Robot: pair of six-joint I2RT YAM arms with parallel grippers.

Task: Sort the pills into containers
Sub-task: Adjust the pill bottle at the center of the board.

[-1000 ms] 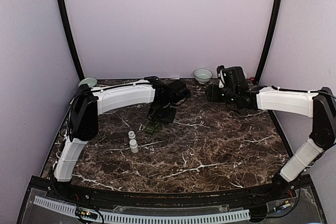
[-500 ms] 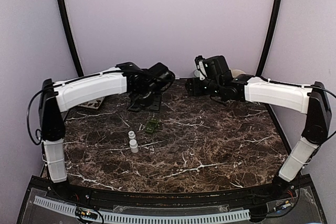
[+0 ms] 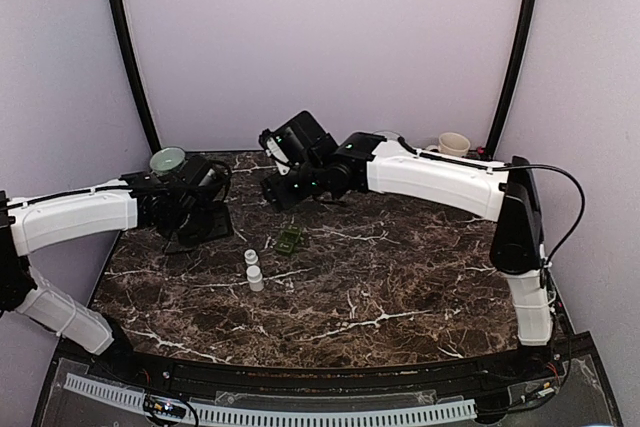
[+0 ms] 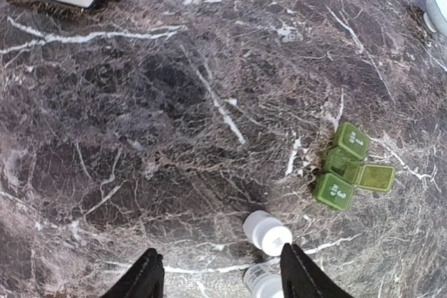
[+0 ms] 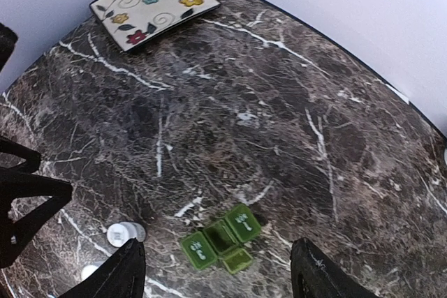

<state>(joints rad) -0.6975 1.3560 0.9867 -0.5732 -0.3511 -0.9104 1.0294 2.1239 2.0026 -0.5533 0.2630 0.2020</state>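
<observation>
Left gripper: jaws apart, empty, well above the table, left of the white bottles, probably lining up a pick.
Right gripper: jaws wide, empty, above the pill organizer.
Pill organizer: centre of the top view; middle lid flipped open, likely ready for pills.
White bottles: two, capped, upright, just lower left of it.
Surface: dark veined marble tabletop, with a floral plate at upper left.
Room: lilac walls.

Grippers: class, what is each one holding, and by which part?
Nothing. The left gripper and right gripper both hang open, clear of the pill box and bottles.
</observation>
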